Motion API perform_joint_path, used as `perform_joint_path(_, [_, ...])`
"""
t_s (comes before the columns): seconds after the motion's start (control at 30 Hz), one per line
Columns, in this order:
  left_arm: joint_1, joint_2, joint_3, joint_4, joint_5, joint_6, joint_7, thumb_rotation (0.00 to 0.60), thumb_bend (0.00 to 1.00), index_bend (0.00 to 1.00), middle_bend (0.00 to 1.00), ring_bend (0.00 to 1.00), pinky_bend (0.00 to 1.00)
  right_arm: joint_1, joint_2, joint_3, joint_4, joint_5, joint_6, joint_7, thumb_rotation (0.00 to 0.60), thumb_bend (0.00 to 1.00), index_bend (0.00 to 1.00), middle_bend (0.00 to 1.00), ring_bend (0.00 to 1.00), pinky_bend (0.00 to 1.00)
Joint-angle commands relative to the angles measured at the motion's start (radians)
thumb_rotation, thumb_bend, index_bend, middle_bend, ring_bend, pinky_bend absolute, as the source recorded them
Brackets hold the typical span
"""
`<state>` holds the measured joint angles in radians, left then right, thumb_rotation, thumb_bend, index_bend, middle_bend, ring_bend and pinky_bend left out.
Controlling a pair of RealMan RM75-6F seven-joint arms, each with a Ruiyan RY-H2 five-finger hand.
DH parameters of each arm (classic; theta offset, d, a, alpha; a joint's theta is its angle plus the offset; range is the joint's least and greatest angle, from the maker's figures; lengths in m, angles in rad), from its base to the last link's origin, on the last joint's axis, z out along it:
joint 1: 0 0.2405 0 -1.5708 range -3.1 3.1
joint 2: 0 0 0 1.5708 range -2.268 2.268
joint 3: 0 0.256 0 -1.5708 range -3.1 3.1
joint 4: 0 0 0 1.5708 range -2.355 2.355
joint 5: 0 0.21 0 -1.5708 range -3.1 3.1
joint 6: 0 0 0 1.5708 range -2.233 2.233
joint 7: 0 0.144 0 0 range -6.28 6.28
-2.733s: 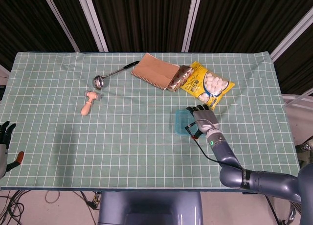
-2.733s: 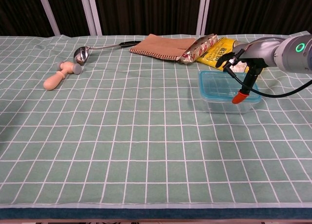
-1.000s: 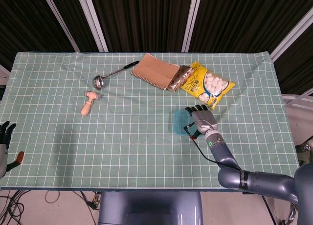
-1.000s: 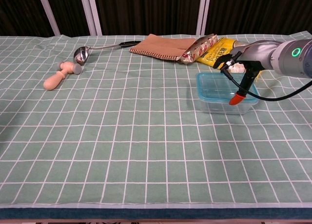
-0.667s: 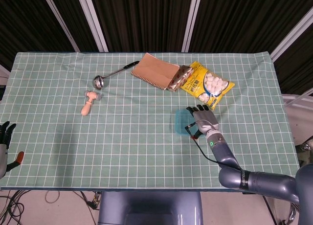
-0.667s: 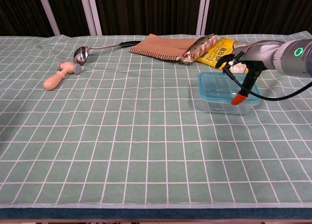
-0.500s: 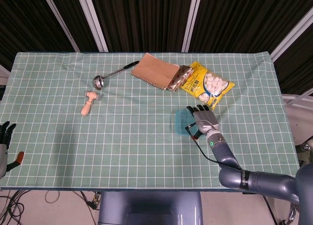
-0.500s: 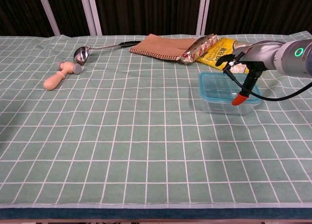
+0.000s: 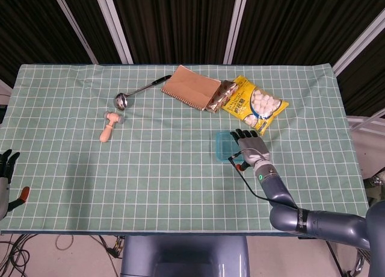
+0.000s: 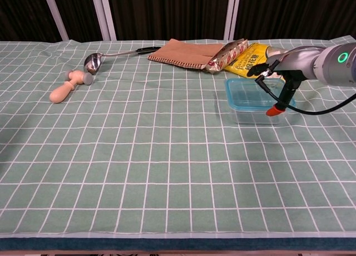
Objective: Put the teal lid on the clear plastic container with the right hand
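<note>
Your right hand [image 10: 276, 68], fingers spread flat, is over the right side of the teal lid [image 10: 249, 92] on the clear plastic container [image 10: 247, 114].

Even, bright overhead light fills both views, and the green checked tablecloth [image 9: 150, 168] shows only soft, short shadows. Focus is sharp throughout. The background toward twelve o'clock stays dark. The chest view bows slightly at its edges.

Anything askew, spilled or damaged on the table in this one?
Nothing spilled or damaged. The teal lid sits level on the clear plastic container, with the right hand over its right side. The ladle, wooden mallet, brown notebook and snack bags simply lie loose on the checked cloth.
</note>
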<state>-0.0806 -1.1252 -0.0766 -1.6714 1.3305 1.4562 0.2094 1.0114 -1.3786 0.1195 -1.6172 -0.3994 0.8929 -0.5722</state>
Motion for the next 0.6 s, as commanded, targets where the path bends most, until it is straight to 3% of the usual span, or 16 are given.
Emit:
perform_joint_path(0.03, [0.000,0.000,0.000,-0.001,-0.001,0.000,0.000,0.600,0.33,0.08,0.00,0.00,0.00,-0.002,0.016,0.009,-0.017,-0.006,0.008,0.008,0.600,0.28,0.01,0.00,0.00,0.00])
perform_joint_path(0.27, [-0.001,0.002,0.000,-0.004,-0.004,-0.005,-0.002,0.600,0.33,0.08,0.00,0.00,0.00,-0.015,0.088,0.041,-0.106,-0.029,0.054,0.035,0.600,0.28,0.02,0.00,0.00,0.00])
perform_joint_path(0.4, [-0.002,0.005,0.000,-0.007,-0.006,-0.009,-0.003,0.600,0.33,0.08,0.00,0.00,0.00,-0.037,0.082,0.060,-0.102,-0.122,0.072,0.088,0.600,0.27,0.13,0.00,0.00,0.00])
perform_joint_path(0.6, [-0.002,0.009,-0.001,-0.012,-0.011,-0.014,-0.009,0.600,0.33,0.08,0.00,0.00,0.00,-0.052,0.031,0.086,-0.021,-0.229,0.068,0.163,0.600,0.31,0.36,0.00,0.00,0.00])
